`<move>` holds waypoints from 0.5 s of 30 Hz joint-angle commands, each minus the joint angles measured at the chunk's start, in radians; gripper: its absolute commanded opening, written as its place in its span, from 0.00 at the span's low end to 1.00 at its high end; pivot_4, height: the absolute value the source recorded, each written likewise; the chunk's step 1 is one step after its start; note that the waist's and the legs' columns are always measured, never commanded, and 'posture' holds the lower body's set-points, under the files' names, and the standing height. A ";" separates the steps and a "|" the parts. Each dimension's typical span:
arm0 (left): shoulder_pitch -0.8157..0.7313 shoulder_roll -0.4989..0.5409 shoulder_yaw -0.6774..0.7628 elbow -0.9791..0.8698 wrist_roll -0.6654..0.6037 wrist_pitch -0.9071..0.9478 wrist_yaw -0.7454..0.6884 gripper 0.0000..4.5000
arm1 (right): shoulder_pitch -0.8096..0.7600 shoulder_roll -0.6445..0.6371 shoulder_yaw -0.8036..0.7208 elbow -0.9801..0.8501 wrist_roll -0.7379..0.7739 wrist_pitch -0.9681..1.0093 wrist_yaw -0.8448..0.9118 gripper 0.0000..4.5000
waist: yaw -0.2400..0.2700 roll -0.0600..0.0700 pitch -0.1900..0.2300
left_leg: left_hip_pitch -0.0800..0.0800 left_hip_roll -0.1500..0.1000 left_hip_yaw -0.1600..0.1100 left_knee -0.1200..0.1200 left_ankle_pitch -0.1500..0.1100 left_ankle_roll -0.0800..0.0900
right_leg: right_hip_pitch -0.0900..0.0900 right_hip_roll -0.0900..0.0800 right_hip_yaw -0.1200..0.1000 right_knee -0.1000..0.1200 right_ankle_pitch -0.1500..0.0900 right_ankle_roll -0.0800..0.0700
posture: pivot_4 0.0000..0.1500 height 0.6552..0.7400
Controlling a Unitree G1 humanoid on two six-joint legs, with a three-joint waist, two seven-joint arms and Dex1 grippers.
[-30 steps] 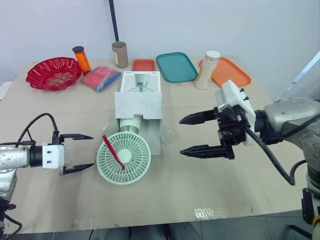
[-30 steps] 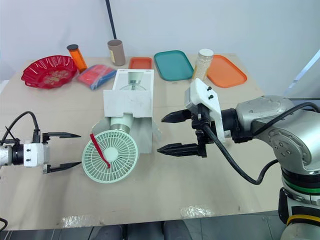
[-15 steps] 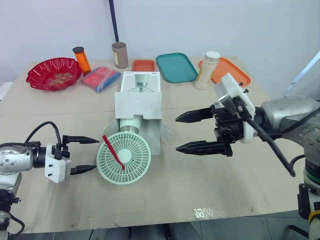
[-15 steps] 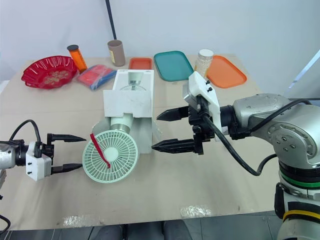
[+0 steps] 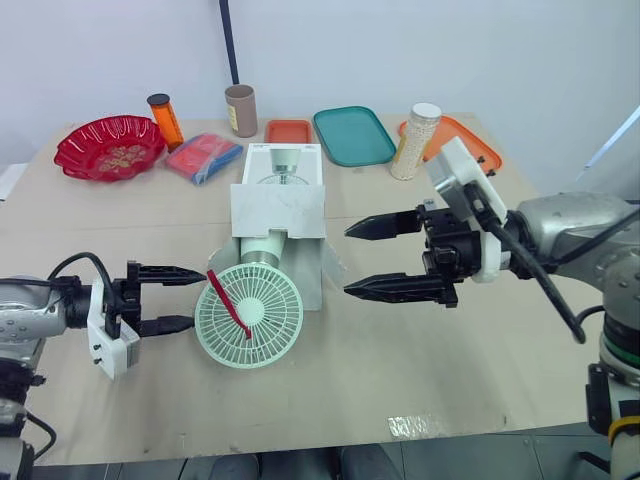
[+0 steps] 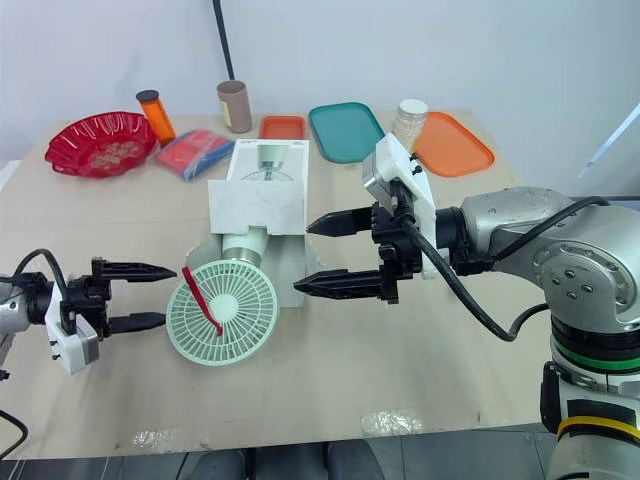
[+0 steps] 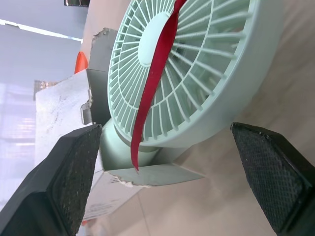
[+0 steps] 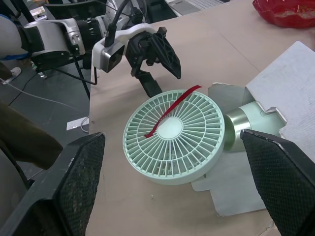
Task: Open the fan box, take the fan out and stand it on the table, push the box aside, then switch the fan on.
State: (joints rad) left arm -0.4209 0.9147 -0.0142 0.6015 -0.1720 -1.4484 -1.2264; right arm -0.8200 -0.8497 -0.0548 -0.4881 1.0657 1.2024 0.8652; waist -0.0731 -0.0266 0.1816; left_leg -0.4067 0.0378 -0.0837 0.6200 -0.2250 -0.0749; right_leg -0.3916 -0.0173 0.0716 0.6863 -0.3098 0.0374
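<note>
The pale green fan (image 5: 248, 315) lies half out of the near, open end of the white box (image 5: 278, 215), its stem inside the box and its round grille facing up on the table (image 5: 400, 380). Left of that open end, the left gripper (image 5: 198, 298) is spread, close to the grille. Right of the box, the right gripper (image 5: 347, 260) is spread wide.

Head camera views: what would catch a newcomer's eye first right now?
The mint-green fan at the centre of the table, lying face-up with a red ribbon across its grille and its stem in the open white box. The left gripper and right gripper flank it, both open. A red bowl sits at the far left corner.
</note>
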 commanded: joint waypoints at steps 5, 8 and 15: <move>-0.095 -0.063 -0.015 0.101 0.171 -0.166 0.112 1.00 | -0.005 -0.009 -0.031 -0.029 0.034 -0.014 -0.020 1.00 | -0.001 0.000 0.000 | 0.000 0.000 0.000 0.001 0.000 0.000 | 0.000 0.000 0.000 0.000 0.000 0.000 | 1.00 1.00; -0.122 -0.103 0.014 0.107 0.257 -0.166 0.157 1.00 | -0.007 -0.008 -0.028 -0.031 0.036 -0.014 -0.027 1.00 | -0.001 0.001 -0.001 | 0.000 0.000 0.000 0.002 0.000 0.001 | 0.000 0.000 0.000 0.001 0.000 0.000 | 1.00 1.00; -0.111 -0.136 0.036 0.064 0.427 -0.166 0.285 1.00 | -0.006 -0.009 -0.030 -0.041 0.049 -0.007 -0.049 1.00 | -0.002 0.001 -0.001 | 0.000 0.000 0.000 0.004 -0.001 0.004 | 0.001 0.000 0.000 0.003 0.000 0.000 | 1.00 1.00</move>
State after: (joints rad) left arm -0.5358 0.7833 -0.0116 0.6929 0.1753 -1.5963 -1.0189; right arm -0.8174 -0.8503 -0.0547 -0.5068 1.0928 1.2020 0.8263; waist -0.0750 -0.0251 0.1806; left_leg -0.4066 0.0375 -0.0836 0.6243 -0.2265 -0.0706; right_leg -0.3911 -0.0174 0.0712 0.6898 -0.3101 0.0379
